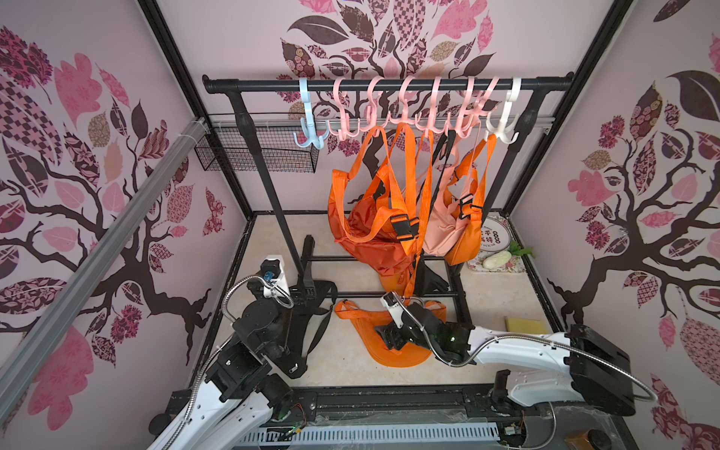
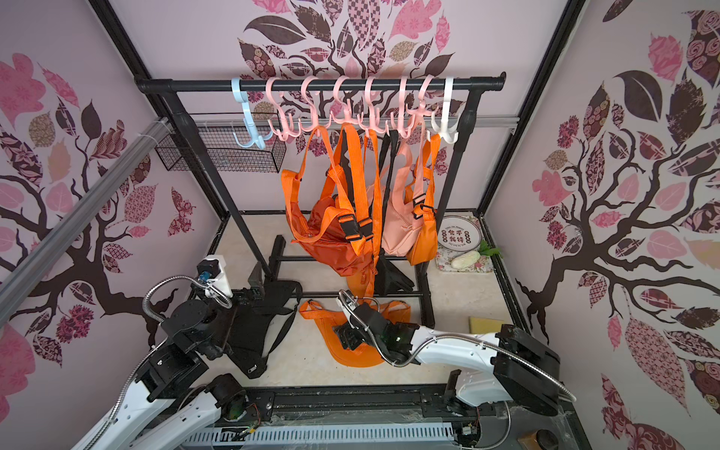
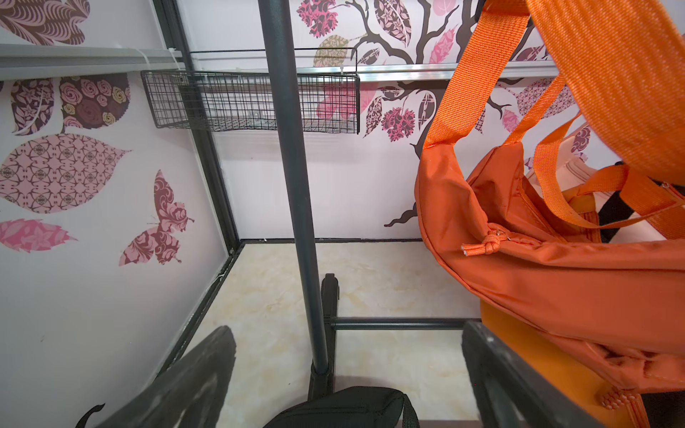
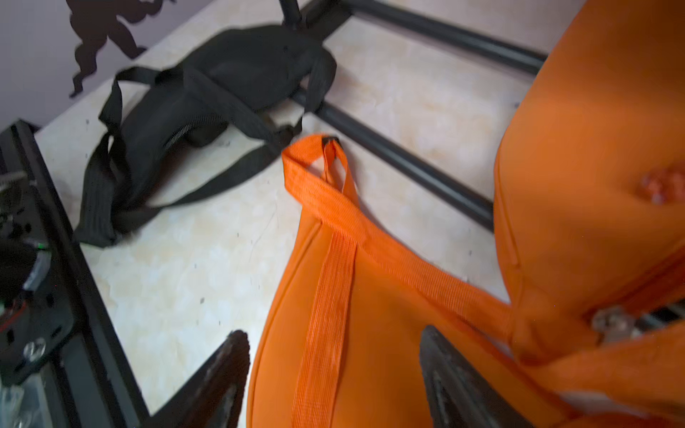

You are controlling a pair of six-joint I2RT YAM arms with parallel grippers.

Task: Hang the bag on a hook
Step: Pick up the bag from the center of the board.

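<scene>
Orange bag (image 4: pixel 389 352) between spread right fingers (image 4: pixel 222 381)

Orange bag on the floor (image 1: pixel 362 327): middle hidden beneath right arm (image 1: pixel 506 346) in both top views.
Black bag (image 1: pixel 298 346): partly under left arm (image 1: pixel 257 323); cut off by the left wrist view's edge.
Plate lettering (image 1: pixel 494 233): too small to read.
Right wrist view: blurred throughout.

Enclosure interior seen in both top views. Three pale lilac walls, left (image 1: pixel 78 128), back (image 1: pixel 249 39) and right (image 1: pixel 607 128), carry a tree decal with dark brown branches and pink patterned leaves. Black corner posts (image 1: pixel 171 58) frame the back wall. An aluminium rail (image 1: pixel 97 249) runs along the left wall; a black wire basket (image 1: pixel 257 150) is fixed to the back wall. A black clothes rack (image 1: pixel 265 85) stands on the cream marbled surface (image 1: pixel 343 368). Lighting is even and diffuse.
</scene>
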